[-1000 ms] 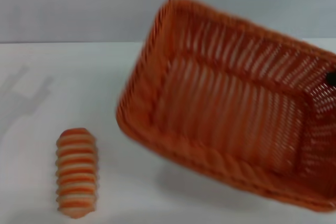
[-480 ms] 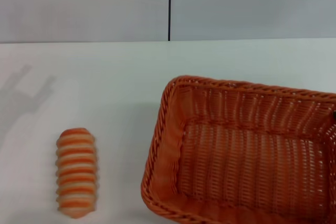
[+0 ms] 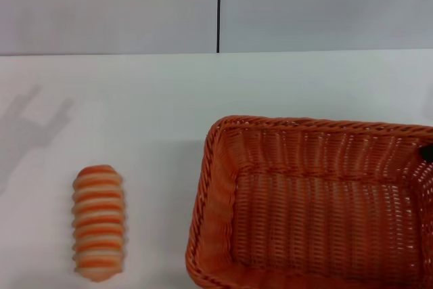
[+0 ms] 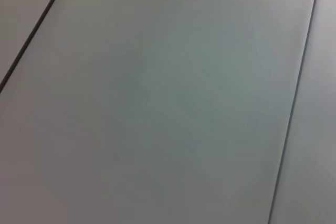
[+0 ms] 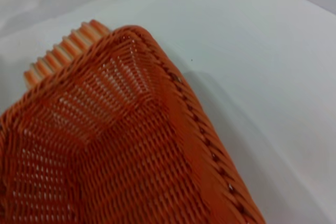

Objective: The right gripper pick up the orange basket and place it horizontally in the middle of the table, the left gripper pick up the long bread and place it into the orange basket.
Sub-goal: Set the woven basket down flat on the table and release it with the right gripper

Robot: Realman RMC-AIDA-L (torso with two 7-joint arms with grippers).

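— What has been moved?
— The orange basket [image 3: 318, 201] has been lowered toward the table's [image 3: 135, 99] near right edge.
— And the long bread [image 3: 99, 223]?
— Left unobstructed near the left front; the left gripper is open, the right one closed on the basket.

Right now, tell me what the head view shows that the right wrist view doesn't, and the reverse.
Only the head view shows the whole long bread lying to the left of the orange basket, apart from it, the back wall behind the table, and a dark bit of the right gripper at the basket's right rim. Only the right wrist view shows one basket corner close up, with the bread mostly hidden behind its rim. Both show the basket, empty and open side up, the bread and the white table. The left gripper appears in neither.
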